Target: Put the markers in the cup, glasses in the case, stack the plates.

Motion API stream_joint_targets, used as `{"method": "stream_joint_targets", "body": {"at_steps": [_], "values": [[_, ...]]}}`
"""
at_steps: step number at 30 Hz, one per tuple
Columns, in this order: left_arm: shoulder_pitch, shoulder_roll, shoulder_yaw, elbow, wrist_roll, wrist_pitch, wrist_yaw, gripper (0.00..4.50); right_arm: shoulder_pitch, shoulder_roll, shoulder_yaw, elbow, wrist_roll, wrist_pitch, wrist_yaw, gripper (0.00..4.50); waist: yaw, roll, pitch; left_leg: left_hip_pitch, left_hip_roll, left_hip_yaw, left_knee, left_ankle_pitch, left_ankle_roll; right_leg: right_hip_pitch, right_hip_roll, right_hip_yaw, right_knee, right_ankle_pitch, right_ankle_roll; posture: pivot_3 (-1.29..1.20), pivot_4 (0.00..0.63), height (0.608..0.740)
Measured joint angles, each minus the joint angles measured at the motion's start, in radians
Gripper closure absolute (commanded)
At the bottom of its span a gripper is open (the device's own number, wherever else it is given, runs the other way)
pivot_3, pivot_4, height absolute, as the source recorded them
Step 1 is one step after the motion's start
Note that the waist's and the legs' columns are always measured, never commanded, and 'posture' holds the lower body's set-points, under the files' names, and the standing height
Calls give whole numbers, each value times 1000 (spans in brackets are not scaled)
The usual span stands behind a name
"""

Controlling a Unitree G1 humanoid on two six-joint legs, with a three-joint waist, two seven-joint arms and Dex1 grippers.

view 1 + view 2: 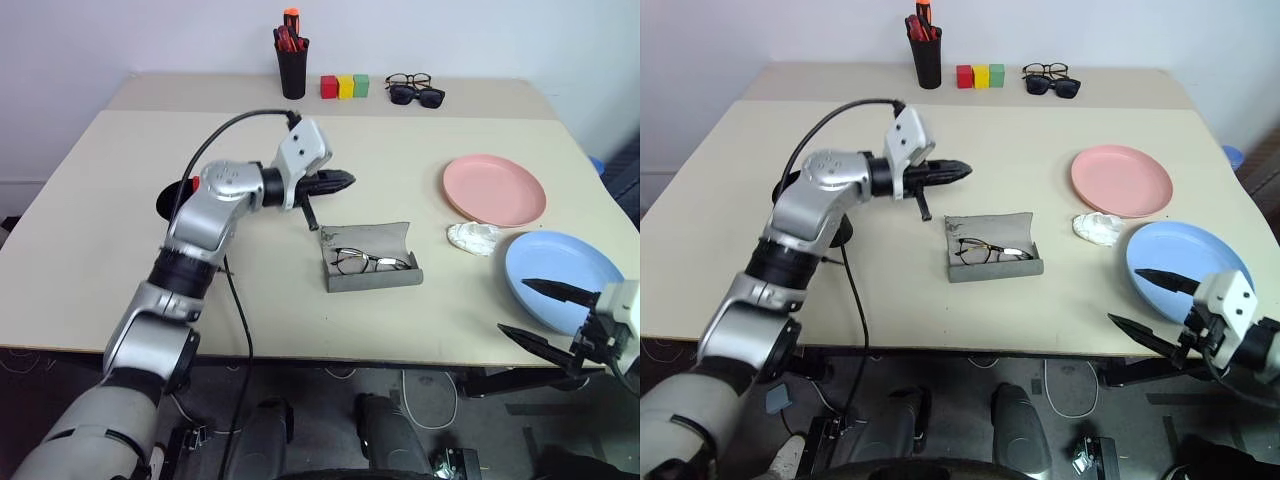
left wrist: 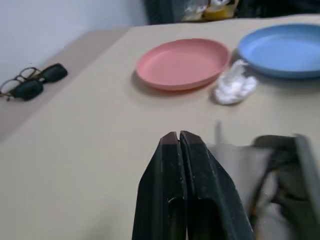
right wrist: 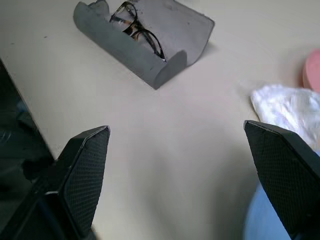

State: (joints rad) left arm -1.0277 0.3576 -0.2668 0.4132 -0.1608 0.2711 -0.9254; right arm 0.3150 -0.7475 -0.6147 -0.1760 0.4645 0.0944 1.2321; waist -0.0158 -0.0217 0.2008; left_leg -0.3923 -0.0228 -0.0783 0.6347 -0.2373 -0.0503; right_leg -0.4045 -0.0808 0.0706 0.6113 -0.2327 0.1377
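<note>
The left arm, running from lower left to the frame's centre, has silver-grey rounded shells joined by black ribbed rings. A black cable loops over it into a pale wrist block. Its pincer is black and tapered. At lower right, the right pincer has black pointed fingers with cross-hatched pads, on a white block.
</note>
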Motion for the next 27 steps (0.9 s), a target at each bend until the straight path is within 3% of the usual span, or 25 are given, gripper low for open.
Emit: {"method": "stream_joint_targets", "body": {"at_steps": [5, 12, 20, 27], "values": [[-185, -73, -80, 390, 151, -225, -43, 4445, 3, 40, -17, -33, 55, -49, -24, 100, -5, -1, 1, 0, 0, 0, -2, 0, 0, -1, 0, 0, -1, 0, 0, 0, 150, 740], [-295, -131, -106, 719, 268, -383, -70, 4445, -68, 46, 53, -67, 108, -50, -45, 100, -2, -3, 2, -2, 0, 0, -2, 0, 0, -2, 0, 0, -1, 1, 4, 0, 150, 740], [-316, -166, -109, 845, 362, -449, -97, 4445, -186, 27, 170, -35, 107, -54, -15, 100, 2, -3, 2, -2, 0, -1, -3, 0, 0, -3, 0, 0, -1, 1, 6, 0, 150, 740], [-325, -186, -91, 862, 367, -427, -260, 4445, -235, 17, 218, 33, 87, -77, 22, 100, 1, -3, 2, -2, 0, -1, -2, 0, 0, -3, 0, 0, 1, 1, 6, 0, 150, 740]]}}
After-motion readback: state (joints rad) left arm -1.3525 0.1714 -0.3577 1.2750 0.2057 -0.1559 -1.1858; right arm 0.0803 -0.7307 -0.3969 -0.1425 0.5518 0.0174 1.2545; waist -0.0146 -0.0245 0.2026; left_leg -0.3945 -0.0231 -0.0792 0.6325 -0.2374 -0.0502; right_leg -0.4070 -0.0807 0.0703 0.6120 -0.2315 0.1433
